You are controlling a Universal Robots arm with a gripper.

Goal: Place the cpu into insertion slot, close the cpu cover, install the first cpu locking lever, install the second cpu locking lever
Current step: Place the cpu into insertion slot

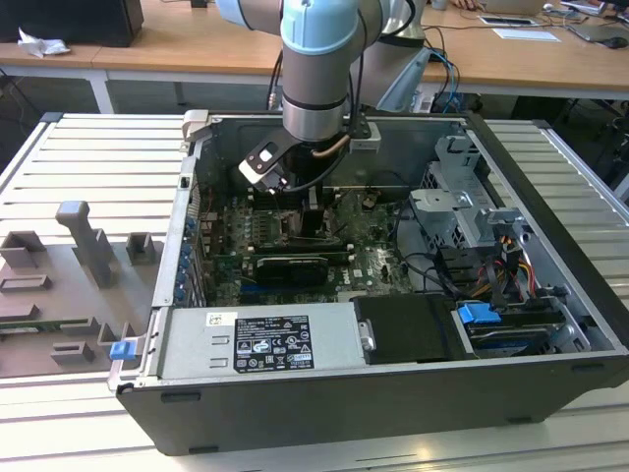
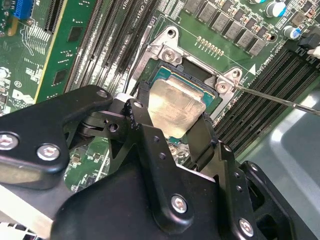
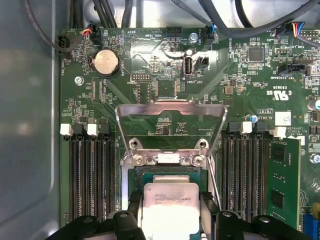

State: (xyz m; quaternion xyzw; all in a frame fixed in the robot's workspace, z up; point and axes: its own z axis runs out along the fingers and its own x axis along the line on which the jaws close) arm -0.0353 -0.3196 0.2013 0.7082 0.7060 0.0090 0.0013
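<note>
Got claw (image 2: 173, 113) clamped on cpu (image 2: 175, 102), down at insertion slot (image 2: 196, 75). Got cpu cover (image 3: 150, 105) flipped open

A robotics lab is indicated by an arm (image 1: 314, 69), an opened computer case (image 1: 344, 418) on a slatted bench (image 1: 88, 162), and desks (image 1: 197, 51) behind.

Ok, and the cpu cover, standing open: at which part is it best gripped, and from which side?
Probably best at the free cross-bar of the cpu cover, opposite its hinge. The frame stands swung open, and this bar is thin with the cut-out beside it, so it can be pinched there. Come from above. The end effector holds the cpu.
</note>
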